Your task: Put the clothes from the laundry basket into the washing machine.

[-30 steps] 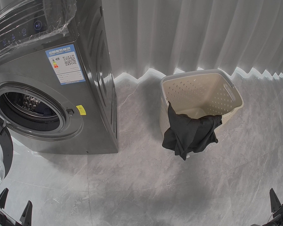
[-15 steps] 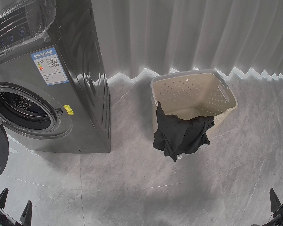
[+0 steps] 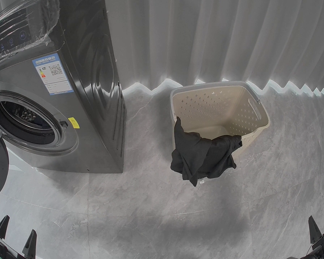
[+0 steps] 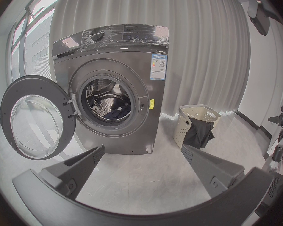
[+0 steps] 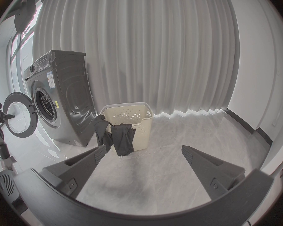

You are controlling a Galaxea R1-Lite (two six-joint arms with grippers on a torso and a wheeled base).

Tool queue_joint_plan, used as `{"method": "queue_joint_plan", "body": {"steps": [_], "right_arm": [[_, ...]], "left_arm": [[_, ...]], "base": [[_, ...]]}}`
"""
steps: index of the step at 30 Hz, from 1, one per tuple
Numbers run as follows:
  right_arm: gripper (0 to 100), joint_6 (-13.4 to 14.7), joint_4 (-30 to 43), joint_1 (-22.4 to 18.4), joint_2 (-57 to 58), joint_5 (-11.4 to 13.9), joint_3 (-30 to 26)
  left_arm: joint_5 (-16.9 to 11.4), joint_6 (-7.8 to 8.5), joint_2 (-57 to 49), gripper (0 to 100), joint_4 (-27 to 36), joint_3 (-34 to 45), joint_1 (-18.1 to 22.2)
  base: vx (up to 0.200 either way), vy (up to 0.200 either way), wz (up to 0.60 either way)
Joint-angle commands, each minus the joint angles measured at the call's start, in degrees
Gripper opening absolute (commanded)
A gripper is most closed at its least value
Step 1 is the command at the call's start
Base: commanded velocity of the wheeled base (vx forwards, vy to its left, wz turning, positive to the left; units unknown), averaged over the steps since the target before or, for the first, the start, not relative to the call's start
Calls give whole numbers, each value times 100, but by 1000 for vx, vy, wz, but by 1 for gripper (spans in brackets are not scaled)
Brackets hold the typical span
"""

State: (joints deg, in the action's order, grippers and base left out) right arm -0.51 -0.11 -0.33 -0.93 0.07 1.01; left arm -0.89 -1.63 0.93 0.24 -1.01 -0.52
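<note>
The left pincer (image 4: 142, 148) is spread wide with nothing between its fingers, well above the floor (image 3: 162, 205) in front of the washing machine (image 3: 90, 72). The right pincer (image 5: 143, 148) is likewise wide apart and empty, well above the floor and well off to the right, facing the laundry basket (image 3: 212, 85).

A dark garment (image 3: 201, 155) is draped over the basket's near rim, most of it hanging down the outside wall, one end reaching back inside. The cream basket, pierced with small star-shaped holes, stands on the floor to the right of the machine and apart from it.

The machine's round door (image 4: 37, 116) is swung open to the left. Inside the drum lies a dark blue item (image 4: 118, 112).

On the grey front panel is a blue-and-white label (image 3: 52, 74) with a coloured rating scale and a square code; its print is too small to make out. A small yellow sticker (image 3: 73, 122) sits beside the door opening. Clear plastic film (image 3: 21, 22) covers the control panel, and a dial (image 4: 96, 34) sits on it.

The floor is pale grey marble-look tile. A white pleated curtain (image 3: 212, 29) hangs behind machine and basket.
</note>
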Motion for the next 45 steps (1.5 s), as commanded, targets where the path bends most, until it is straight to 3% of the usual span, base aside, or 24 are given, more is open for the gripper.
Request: {"method": "queue_joint_plan", "body": {"steps": [1, 10, 31, 40, 45], "right_arm": [[100, -2, -7, -2, 40, 1, -101], [100, -2, -7, 7, 40, 1, -101], [100, -2, 2, -11, 40, 1, -101], [100, -2, -7, -11, 40, 1, -101], [100, -45, -86, -11, 40, 10, -101]], "left_arm": [[1, -4, -93, 100, 2, 101, 0], [-8, 32, -93, 100, 2, 101, 8], [-8, 58, -93, 100, 2, 101, 8], [-8, 49, -93, 100, 2, 101, 8], [-16, 58, -93, 100, 2, 101, 8]], "base": [[0, -200, 0], [0, -200, 0], [86, 0, 0], [0, -200, 0], [0, 0, 0]]}}
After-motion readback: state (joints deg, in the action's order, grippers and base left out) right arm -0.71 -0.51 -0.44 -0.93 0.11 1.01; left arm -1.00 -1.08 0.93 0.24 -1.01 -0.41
